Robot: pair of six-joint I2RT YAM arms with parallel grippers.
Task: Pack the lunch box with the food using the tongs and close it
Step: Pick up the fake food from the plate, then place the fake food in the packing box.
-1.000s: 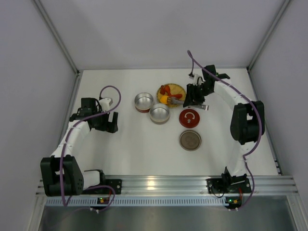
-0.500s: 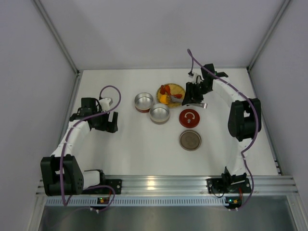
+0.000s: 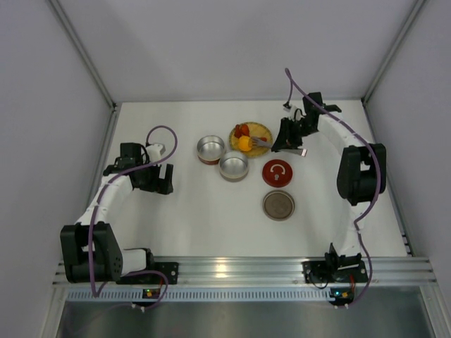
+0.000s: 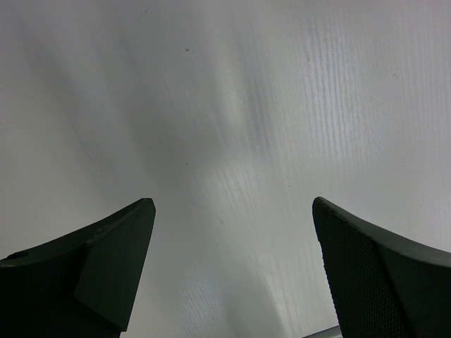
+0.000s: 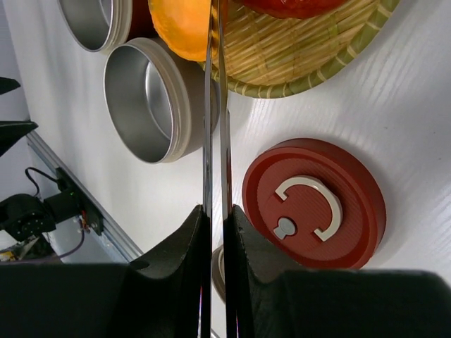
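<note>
On the table (image 3: 211,225), plate (image 3: 261,129) at far middle bearing ball (image 3: 244,143) with food pieces (image 3: 242,130) behind, tongs (image 3: 262,143) over its right edge, first tin (image 3: 210,149) left, second tin (image 3: 234,166) nearer, handled lid (image 3: 277,172) right of that, plain lid (image 3: 278,205) nearest.

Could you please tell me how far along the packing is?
Done: right gripper holds the tongs. In hand: their tips reach the orange ball on the woven plate. Left: left tin and right tin empty, red lid and brown lid off; nothing packed.
</note>
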